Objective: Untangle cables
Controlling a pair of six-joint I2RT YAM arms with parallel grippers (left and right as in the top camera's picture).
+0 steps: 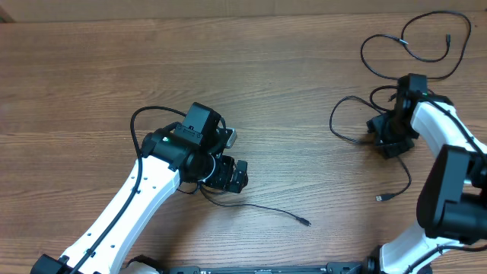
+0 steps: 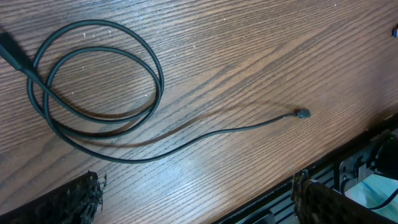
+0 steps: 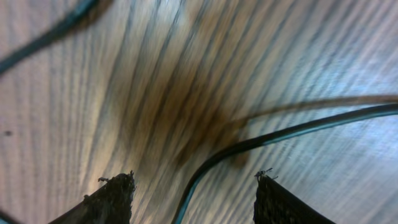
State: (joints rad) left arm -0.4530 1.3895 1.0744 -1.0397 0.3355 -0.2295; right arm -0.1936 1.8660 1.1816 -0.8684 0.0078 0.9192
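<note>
We're mid-separation. The right gripper (image 3: pixel 196 199) hangs part open over the tangle (image 1: pixel 332 120) at far right, with 1 cord (image 3: pixel 292 132) between its fingers, unclamped. The left gripper (image 2: pixel 199 199) gapes empty above 1 loose cable (image 2: pixel 155 81). The tangle looks like 2 cables. Next we'd pinch and draw gently apart.

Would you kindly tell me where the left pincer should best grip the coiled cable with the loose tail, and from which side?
I would take the straight tail just behind its plug, coming down from above with the open left pincer. There the coiled cable lies as one strand flat on the table, clear of its overlapping loops, so nothing else gets caught.
</note>
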